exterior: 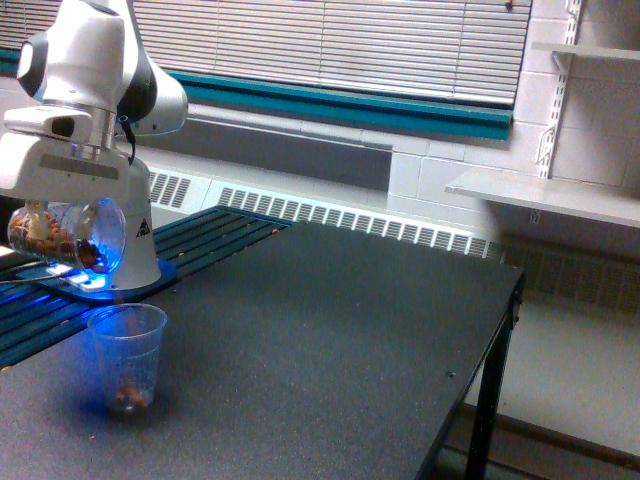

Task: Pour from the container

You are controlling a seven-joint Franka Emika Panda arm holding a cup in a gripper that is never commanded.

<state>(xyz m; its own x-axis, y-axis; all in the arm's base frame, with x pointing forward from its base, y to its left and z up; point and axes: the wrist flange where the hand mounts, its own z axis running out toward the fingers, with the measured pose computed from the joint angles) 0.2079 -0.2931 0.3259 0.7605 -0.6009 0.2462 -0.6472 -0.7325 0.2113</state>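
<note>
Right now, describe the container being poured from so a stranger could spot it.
Find the white robot arm at the exterior view's left. The container hangs tipped sideways beneath it, above the upright ridged cup on the dark table. It is smooth-walled, holding brown bits.
</note>
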